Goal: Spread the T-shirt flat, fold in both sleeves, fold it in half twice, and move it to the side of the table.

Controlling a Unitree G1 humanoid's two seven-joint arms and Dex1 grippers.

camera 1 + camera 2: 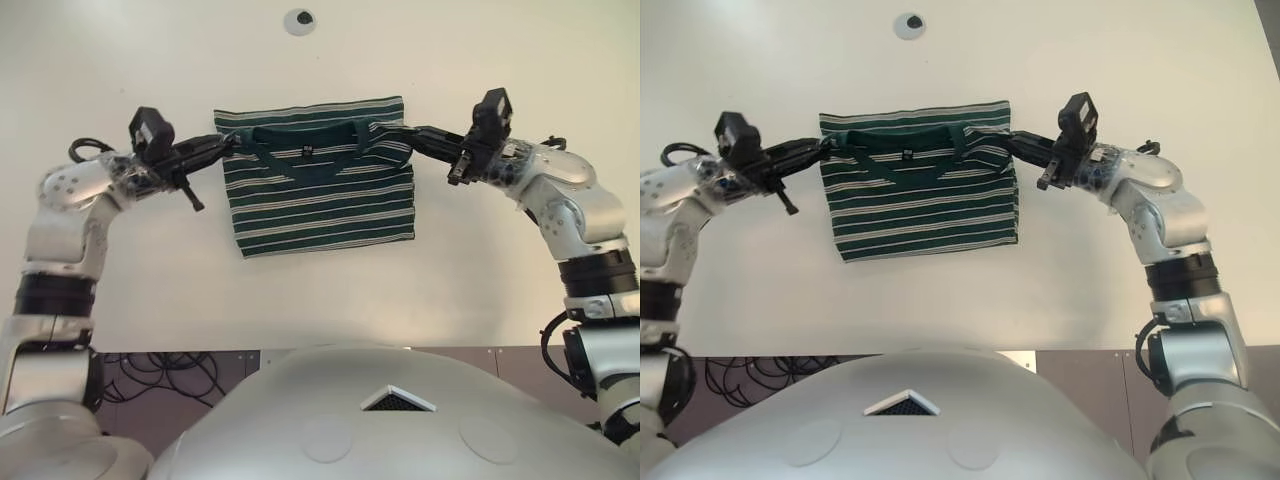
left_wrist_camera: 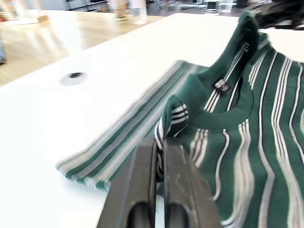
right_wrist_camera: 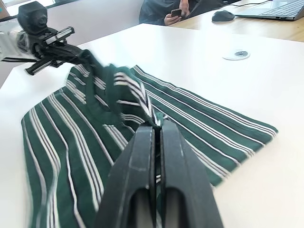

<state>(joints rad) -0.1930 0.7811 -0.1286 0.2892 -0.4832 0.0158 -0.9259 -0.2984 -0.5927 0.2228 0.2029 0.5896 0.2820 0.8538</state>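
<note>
T-shirt [image 1: 320, 205], green with white stripes, lies on white counter [image 1: 320, 300]. Left pincer [image 1: 232, 143]: closed tight on one shoulder edge. Right pincer [image 1: 384, 129]: likewise on the other.

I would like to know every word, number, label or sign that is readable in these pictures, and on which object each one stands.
No text is readable in any view.
The neck label inside the collar of the T-shirt: too small and blurred to read.
The round cap set in the table: no legible mark.
</note>
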